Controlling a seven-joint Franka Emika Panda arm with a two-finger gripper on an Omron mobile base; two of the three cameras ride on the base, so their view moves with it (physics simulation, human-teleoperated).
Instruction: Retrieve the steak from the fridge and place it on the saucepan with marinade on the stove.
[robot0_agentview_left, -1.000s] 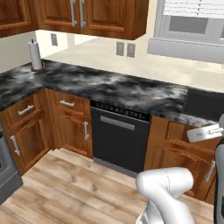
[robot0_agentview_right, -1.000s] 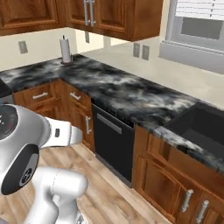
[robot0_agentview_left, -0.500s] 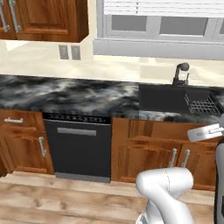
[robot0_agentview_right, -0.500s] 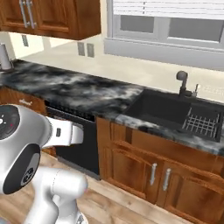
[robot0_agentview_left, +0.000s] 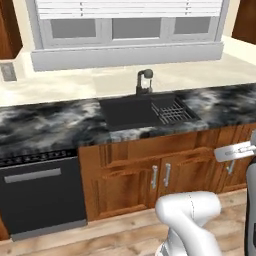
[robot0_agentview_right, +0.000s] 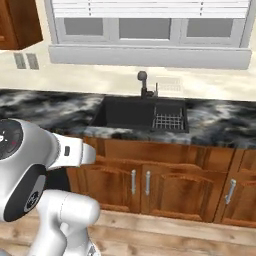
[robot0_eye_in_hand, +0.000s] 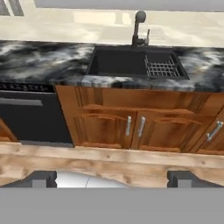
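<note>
Fridge, steak, saucepan and stove nowhere among these views; facing instead a dark sink (robot0_agentview_left: 129, 111) with faucet (robot0_agentview_left: 144, 80) and drain rack (robot0_agentview_left: 172, 110), set in a marbled table (robot0_agentview_left: 45, 125) over wooden cabinets (robot0_agentview_left: 150, 172), dishwasher (robot0_agentview_left: 42, 197) beside. Step in hand, as judged: driving along in search of the fridge. Best done with arm tucked, clear of cabinet handles, stopping square to the doors. Tool (robot0_eye_in_hand: 112, 178) spread fully wide, tips far apart, holding nothing, touching nothing.
</note>
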